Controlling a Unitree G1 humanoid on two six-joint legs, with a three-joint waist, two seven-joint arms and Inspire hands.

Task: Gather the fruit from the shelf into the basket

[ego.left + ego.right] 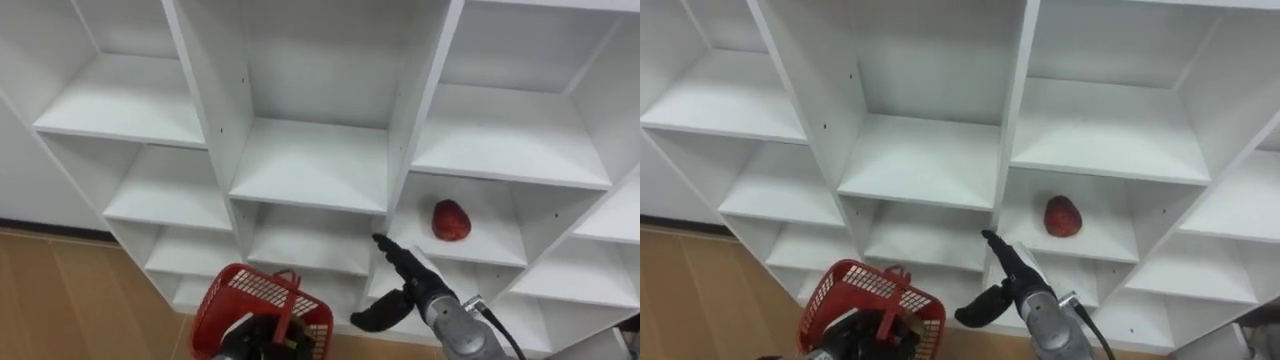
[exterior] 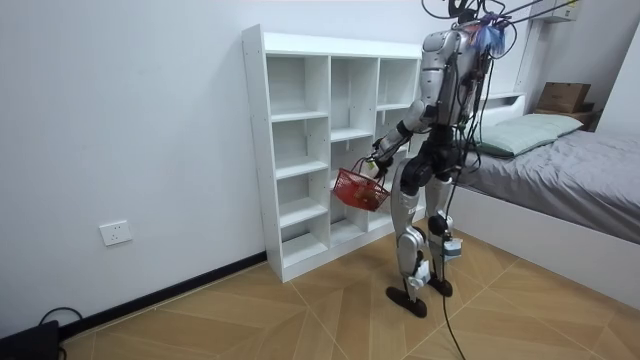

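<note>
A red fruit (image 1: 451, 220) lies alone on a white shelf in the closet's right column, near the back wall. My right hand (image 1: 405, 285) is open, fingers stretched forward and thumb spread. It hovers in front of the shelf's edge, below and left of the fruit, without touching it. My left hand (image 1: 252, 342) sits low and is curled round the handle of a red mesh basket (image 1: 262, 305). The basket hangs in front of the lower middle shelves. In the room view I stand upright facing the closet (image 2: 330, 150), with the basket (image 2: 360, 188) at hip height.
The white closet (image 1: 315, 160) has several open compartments split by upright dividers (image 1: 415, 130). Wooden floor (image 1: 60, 290) lies below on the left. In the room view a bed (image 2: 560, 180) stands behind me on the room view's right.
</note>
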